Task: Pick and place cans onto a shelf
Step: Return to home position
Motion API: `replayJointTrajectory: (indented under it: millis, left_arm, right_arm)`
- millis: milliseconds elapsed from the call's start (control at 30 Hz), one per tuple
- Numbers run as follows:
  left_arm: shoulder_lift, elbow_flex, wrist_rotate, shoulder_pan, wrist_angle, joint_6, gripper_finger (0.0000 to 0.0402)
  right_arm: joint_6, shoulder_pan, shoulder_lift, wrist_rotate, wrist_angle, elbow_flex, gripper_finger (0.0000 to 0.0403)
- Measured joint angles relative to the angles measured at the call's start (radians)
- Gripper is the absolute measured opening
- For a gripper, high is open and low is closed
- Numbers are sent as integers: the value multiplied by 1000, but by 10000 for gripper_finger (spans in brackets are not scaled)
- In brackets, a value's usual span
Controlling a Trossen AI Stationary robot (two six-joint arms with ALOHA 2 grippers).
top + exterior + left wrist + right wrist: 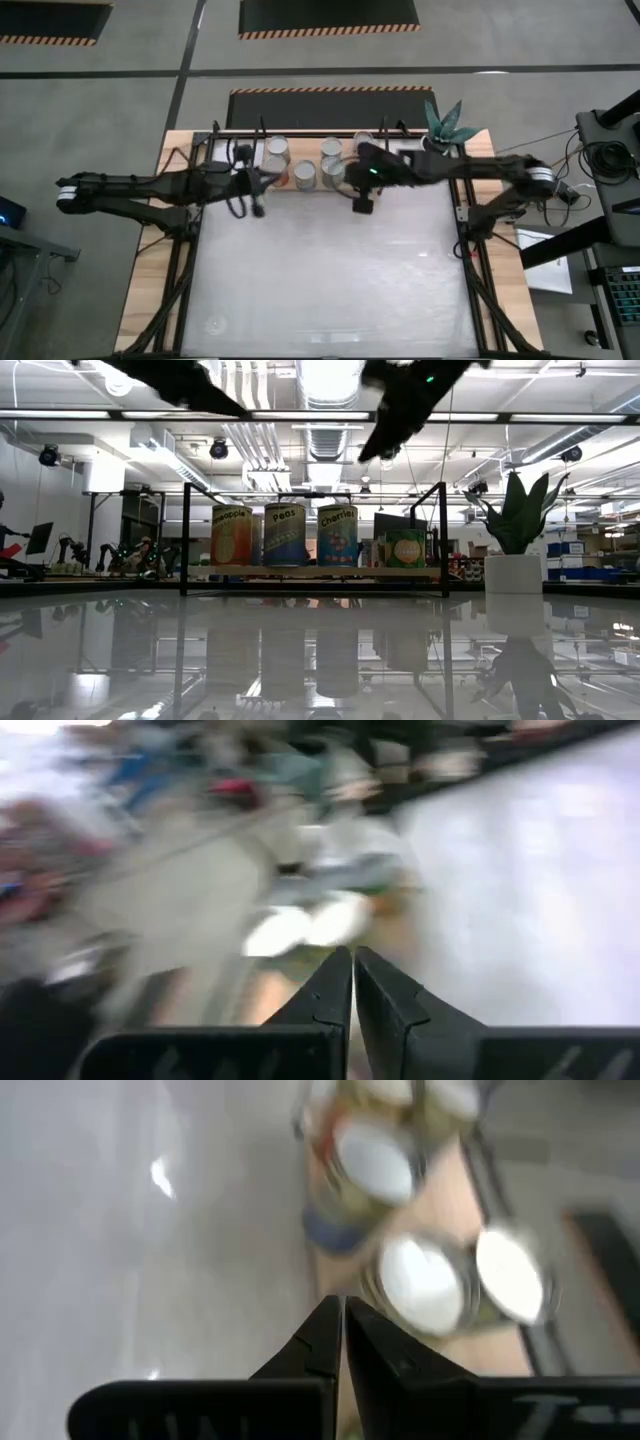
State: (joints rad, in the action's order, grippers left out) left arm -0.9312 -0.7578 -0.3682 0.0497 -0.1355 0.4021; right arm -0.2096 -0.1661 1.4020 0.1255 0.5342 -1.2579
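Cans: you have them on the shelf (pixel 315 571), the wooden board framed in black rods at the far edge of the table (pixel 330 280).

Low view: you see four cans (pixel 285 535) upright along the front of the board. Three stand side by side toward the left. A green-labelled can (pixel 405 548) stands apart to their right and shows lower; you cannot tell whether it is shorter or set further back.

High view: more silvery lids lie behind the front ones, roughly in two rows. You cannot take an exact count, because both arms cover part of the shelf.

Left gripper (pixel 353 955): it is raised over the table, just in front of the shelf's left half, touching no can. The two fingers lie pressed together with nothing between them. Its wrist view is too smeared for you to read anything beyond the fingers.

Right gripper (pixel 343 1302): it is raised over the table, just in front of the shelf's right half. The fingers meet tip to tip and hold nothing. Its wrist view looks down on three can lids on the board just past the fingertips, none in contact with them.

Low view: both arms hang above the top rods of the shelf.

A plant (pixel 515 510) in a white pot (pixel 513 573) stands beside the shelf's right end.
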Motion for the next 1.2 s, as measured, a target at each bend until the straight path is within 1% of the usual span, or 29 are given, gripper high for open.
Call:
replayJointTrajectory:
  millis: [33, 100, 167, 200, 233, 267, 300, 400, 500, 533, 600, 700, 800, 933, 1033, 1200]
  left_arm:
    - [27, 0, 68, -9, -58, -16, 0]
    - [83, 2, 266, -23, -155, -49, 0]
    - [141, 29, 490, -27, -188, -86, 0]
    - [172, 53, 578, -28, -185, -110, 0]
    - [204, 83, 650, -28, -166, -135, 0]
    - [238, 117, 700, -29, -135, -156, 0]
    - [272, 156, 724, -31, -97, -171, 0]
    - [375, 267, 710, -31, -13, -179, 0]
    - [477, 345, 629, -31, 5, -176, 0]
    - [514, 363, 601, -30, 4, -176, 0]
    - [584, 387, 577, -30, -7, -176, 0]
    - [688, 407, 576, -30, -64, -173, 0]
    - [793, 436, 568, -30, -79, -172, 0]
    - [919, 490, 560, -30, -84, -173, 0]
    - [929, 517, 558, -30, -73, -176, 0]
    - [893, 545, 549, -29, -39, -174, 0]
  right_arm:
    - [-23, 14, -41, -5, -70, 52, 9]
    - [-59, 33, -122, -28, -194, 158, 9]
    - [-98, 42, -197, -88, -327, 266, 9]
    - [-109, 42, -233, -123, -390, 319, 9]
    - [-125, 42, -268, -157, -444, 371, 9]
    - [-138, 42, -299, -183, -503, 419, 9]
    - [-151, 42, -329, -197, -558, 465, 9]
    - [-218, 34, -405, -204, -685, 569, 9]
    - [-228, 25, -473, -202, -739, 628, 9]
    - [-228, 23, -494, -202, -743, 640, 9]
    - [-229, 24, -531, -204, -742, 660, 9]
    - [-228, 24, -585, -207, -742, 692, 9]
    - [-201, 24, -635, -216, -742, 729, 9]
    - [-171, 24, -695, -265, -750, 789, 9]
    - [-148, 23, -742, -267, -757, 833, 9]
    - [-132, 21, -819, -270, -763, 914, 9]
